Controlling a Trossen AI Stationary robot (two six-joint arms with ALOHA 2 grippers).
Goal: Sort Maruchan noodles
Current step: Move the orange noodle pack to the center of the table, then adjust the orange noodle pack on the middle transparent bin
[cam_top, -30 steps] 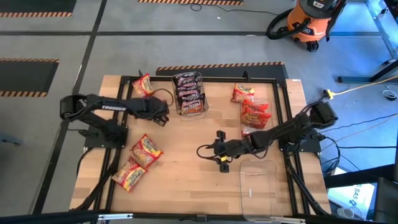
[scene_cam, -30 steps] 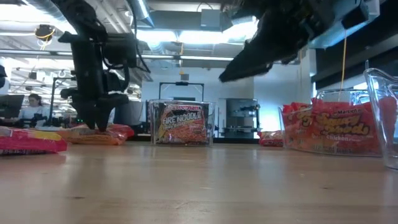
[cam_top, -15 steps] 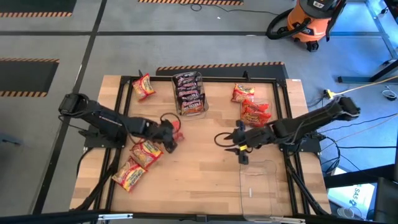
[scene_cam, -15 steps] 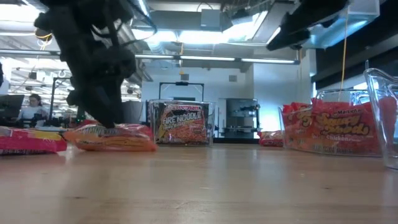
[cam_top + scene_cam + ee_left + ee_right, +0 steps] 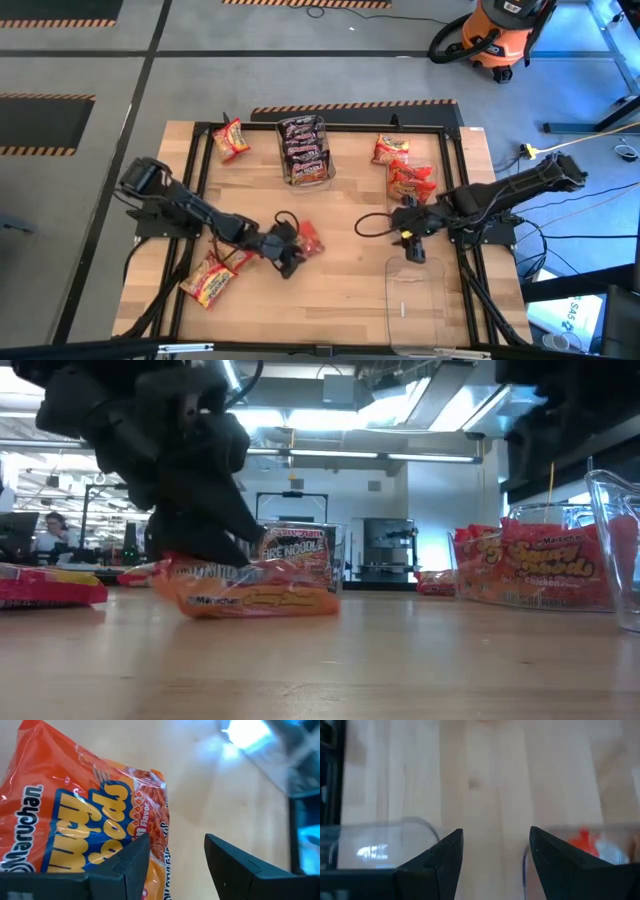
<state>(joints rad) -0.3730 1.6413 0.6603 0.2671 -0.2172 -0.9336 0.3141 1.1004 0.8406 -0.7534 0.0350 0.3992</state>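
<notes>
Near the table's (image 5: 330,290) centre, the left gripper (image 5: 290,250) rests against an orange Maruchan packet (image 5: 308,238) at its two o'clock; whether its spread fingers pinch it is unclear. The packet looks light, crinkly and slippery, so an edge grip seems best. The right gripper (image 5: 412,238) moves with fingers apart and empty, above the gap between the clear bin (image 5: 415,300) and the bin of red packets.

Left gripper (image 5: 291,262) low at mid-table, right gripper (image 5: 414,249) raised — jaws parted

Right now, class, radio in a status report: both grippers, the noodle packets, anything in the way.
Left gripper mid-table beside an orange Maruchan packet, grip unclear. Right gripper open, empty, beside the empty clear bin. Nothing blocking.
</notes>
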